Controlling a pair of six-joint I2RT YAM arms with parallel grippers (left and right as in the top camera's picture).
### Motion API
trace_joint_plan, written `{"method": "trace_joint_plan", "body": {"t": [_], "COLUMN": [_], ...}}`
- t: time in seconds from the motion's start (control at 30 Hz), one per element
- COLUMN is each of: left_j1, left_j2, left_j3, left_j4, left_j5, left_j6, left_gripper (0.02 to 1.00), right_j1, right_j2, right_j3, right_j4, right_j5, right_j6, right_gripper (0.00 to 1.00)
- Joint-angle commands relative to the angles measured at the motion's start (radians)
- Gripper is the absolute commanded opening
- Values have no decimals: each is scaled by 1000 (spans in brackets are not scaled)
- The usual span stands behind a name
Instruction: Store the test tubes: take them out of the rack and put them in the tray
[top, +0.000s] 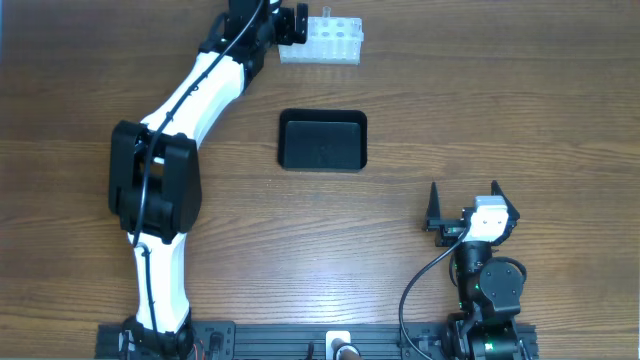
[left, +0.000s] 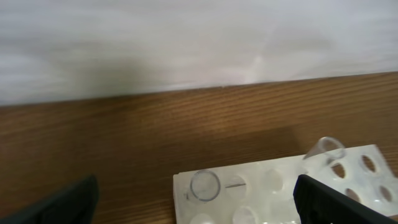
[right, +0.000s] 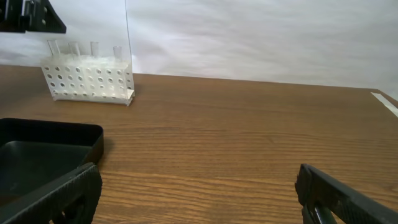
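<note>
Left jaws: spread wide and holding nothing, at the left end of the rack (top: 321, 41), by the far edge of the tabletop (top: 500, 110). In the left wrist view the rack's left end lies between the two fingers.

Right jaws: likewise wide and holding nothing, close to the right arm's base and well apart from rack and tray.

Rack (right: 88, 79): a white, translucent block, pierced with rows of round holes on its top and along its side.

Test tubes (right: 93, 47): clear and open-mouthed. In the right wrist view four stand upright, rims above the rack. The left wrist view shows one tube (left: 204, 185) seated in a corner hole and another tube (left: 326, 149) rising from a hole farther along.

Tray (top: 322, 140): black, rectangular and shallow, with rounded corners and a bare floor. It sits on the tabletop nearer the arms than the rack, not touching it.
</note>
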Motion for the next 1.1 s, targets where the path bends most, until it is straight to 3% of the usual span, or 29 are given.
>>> {"method": "trace_joint_plan", "body": {"t": [0.03, 1.1], "left_j1": [2, -10], "left_j2": [51, 80], "left_j3": [42, 42], "left_j4": [7, 60], "left_j5": [-21, -34], "left_j6": [-30, -33], "left_gripper": [993, 544], "right_j1": [-6, -6], "right_j2": [-9, -9], "right_j3": [-6, -6], "right_j4": [-2, -2], "right_j5": [13, 13], "right_j6": [-4, -4], "right_gripper": [993, 991]}}
